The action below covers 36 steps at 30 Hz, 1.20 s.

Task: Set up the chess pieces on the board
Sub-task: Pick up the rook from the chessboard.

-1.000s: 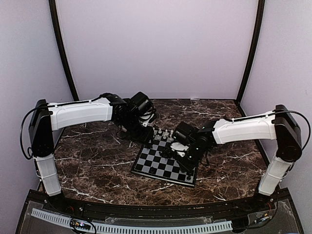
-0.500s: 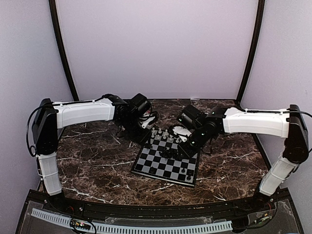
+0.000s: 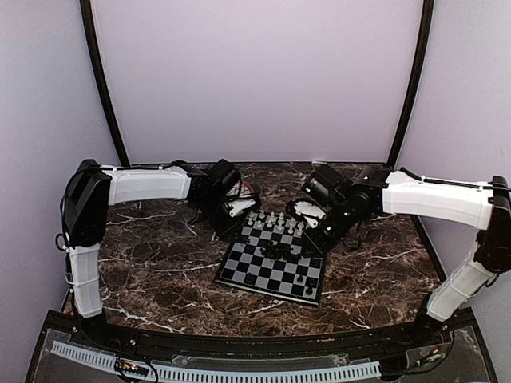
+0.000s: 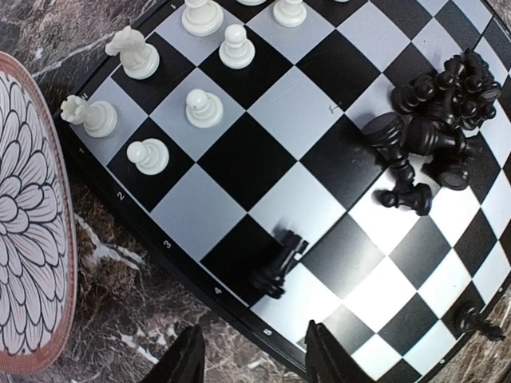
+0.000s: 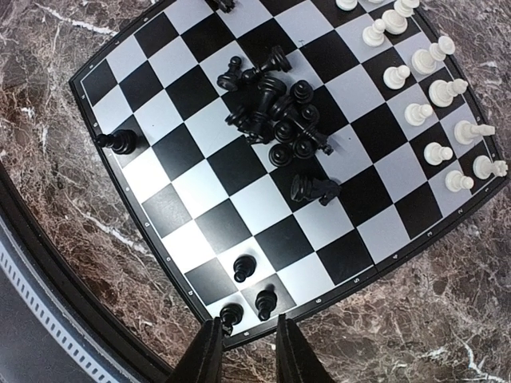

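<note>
— Marble-brown with white veins, that worktop (image 3: 160, 263) of yours. Where is the board?

— The board (image 3: 275, 278) lies flat on it, skewed, and both my arms reach over its far corners.

— And your pincers?

— My left pincer (image 4: 255, 361) hangs over one edge of the board. It is released, the fingers standing apart with nothing between them. My right pincer (image 5: 248, 351) hangs over the board's opposite edge, likewise parted and empty.

— The white chessmen?

— The white chessmen (image 4: 204, 108) stand upright in two rows along the board's far side, one to a square. A rook sits on the corner square with a knight next to it.

— The black ones?

— Most lie in a black heap (image 5: 279, 112) near the board's middle, tumbled against one another. A fallen black piece (image 4: 279, 267) lies alone on its side by the edge under my left pincer. The standing black pieces (image 5: 243, 267) are few. Three are grouped near one corner of the side opposite the white rows, and one stands near that side's other corner.

— Anything off the board?

— A patterned plate (image 4: 32, 199) with a brown rim rests on the worktop, just beside the board's white-rook corner.
</note>
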Each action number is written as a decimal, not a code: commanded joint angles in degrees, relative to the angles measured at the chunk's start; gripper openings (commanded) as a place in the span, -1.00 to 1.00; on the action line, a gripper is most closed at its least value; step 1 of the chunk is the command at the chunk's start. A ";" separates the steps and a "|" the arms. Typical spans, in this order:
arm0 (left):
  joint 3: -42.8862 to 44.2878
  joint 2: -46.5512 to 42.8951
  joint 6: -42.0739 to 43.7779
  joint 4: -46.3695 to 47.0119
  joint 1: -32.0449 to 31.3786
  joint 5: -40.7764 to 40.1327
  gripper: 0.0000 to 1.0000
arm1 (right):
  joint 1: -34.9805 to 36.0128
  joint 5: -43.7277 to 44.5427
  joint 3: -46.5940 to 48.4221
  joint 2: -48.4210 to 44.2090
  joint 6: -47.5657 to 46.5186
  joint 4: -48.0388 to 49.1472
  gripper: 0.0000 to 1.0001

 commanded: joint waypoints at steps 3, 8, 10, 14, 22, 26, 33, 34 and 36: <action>0.96 1.39 8.88 2.44 1.12 5.20 -0.10 | -0.73 -0.44 -1.22 -1.70 0.11 -1.84 -0.50; 3.50 2.82 11.03 3.91 1.08 8.24 -0.15 | -0.88 -0.23 -1.94 -2.23 -0.83 -2.84 -0.50; 4.44 3.77 11.78 3.63 1.12 8.82 -0.17 | -0.98 -0.25 -2.73 -2.37 -0.90 -2.71 -0.50; 3.90 4.45 12.46 3.69 1.09 10.20 -0.21 | -1.06 -0.53 -3.00 -2.40 -0.28 -2.32 -0.50; 3.61 5.84 13.19 3.91 1.36 11.10 -0.29 | -1.10 -0.56 -2.96 -2.31 -0.72 -3.07 -0.50; 1.96 5.40 13.69 4.34 1.39 9.92 -0.26 | -1.10 -1.10 -3.22 -1.99 -0.28 -2.34 -0.51; 0.09 5.16 14.21 5.29 1.37 9.24 -0.28 | -1.11 -1.23 -2.65 -1.10 -0.84 -2.40 -0.52; 0.00 5.12 14.24 5.31 1.40 9.18 -0.29 | -1.17 -1.26 -2.71 -1.08 -0.80 -2.32 -0.52; -0.31 5.05 14.35 5.26 1.35 8.98 -0.31 | -1.12 -1.41 -2.82 -0.99 -0.73 -2.15 -0.52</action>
